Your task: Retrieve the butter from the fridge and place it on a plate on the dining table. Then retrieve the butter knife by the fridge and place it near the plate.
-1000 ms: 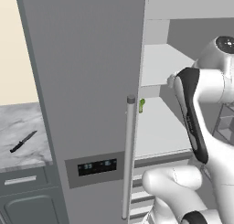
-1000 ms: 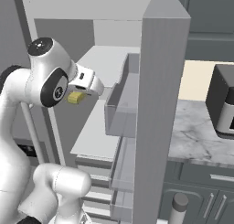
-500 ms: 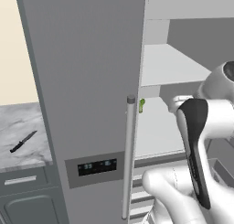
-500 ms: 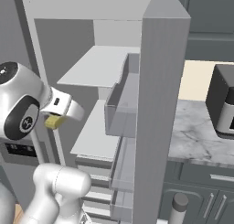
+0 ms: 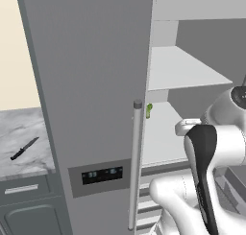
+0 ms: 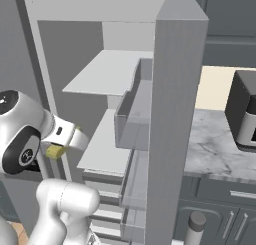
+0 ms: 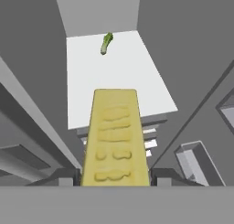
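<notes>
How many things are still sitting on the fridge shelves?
1. A small green item lies at the back of the white middle shelf. The yellow butter stick is in the gripper. More may be hidden.

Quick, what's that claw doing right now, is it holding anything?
Claw: closed on the butter, the yellow stick between its two tips.

Even, flat rendered light is filling every view, with no glare. Edges are staying sharp, and only soft shading is darkening the fridge (image 5: 96, 85) interior toward 12 o'clock.
</notes>
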Robot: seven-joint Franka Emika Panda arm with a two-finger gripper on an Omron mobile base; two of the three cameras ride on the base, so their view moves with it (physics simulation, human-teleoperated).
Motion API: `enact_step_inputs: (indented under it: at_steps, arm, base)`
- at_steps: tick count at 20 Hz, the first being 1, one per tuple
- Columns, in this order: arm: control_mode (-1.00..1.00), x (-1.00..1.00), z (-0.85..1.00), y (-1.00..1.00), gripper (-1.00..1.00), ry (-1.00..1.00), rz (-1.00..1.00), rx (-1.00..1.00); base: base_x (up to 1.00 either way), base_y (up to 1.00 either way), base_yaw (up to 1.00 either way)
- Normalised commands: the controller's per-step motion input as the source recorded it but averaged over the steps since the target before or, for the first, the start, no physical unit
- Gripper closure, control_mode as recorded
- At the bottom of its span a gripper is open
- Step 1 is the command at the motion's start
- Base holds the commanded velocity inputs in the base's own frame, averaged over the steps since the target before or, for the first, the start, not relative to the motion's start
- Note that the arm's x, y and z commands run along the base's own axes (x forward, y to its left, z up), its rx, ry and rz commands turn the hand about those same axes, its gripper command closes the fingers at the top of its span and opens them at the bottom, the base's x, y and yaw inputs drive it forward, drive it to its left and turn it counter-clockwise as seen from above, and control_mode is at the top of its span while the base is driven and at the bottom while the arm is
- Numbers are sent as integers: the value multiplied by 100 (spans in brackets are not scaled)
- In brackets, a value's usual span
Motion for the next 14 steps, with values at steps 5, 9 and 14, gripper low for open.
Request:
enact_step_inputs:
  at_steps: [5,9,14]
  arm:
    - [-100,0,-11,2,100,2,0,0]
    - [-100,-20,-8,12,100,0,0,0]
    - [100,-10,-4,7,100,0,0,0]
  base:
    - [0,0,0]
    - [0,0,0]
    - [-69,43,-4]
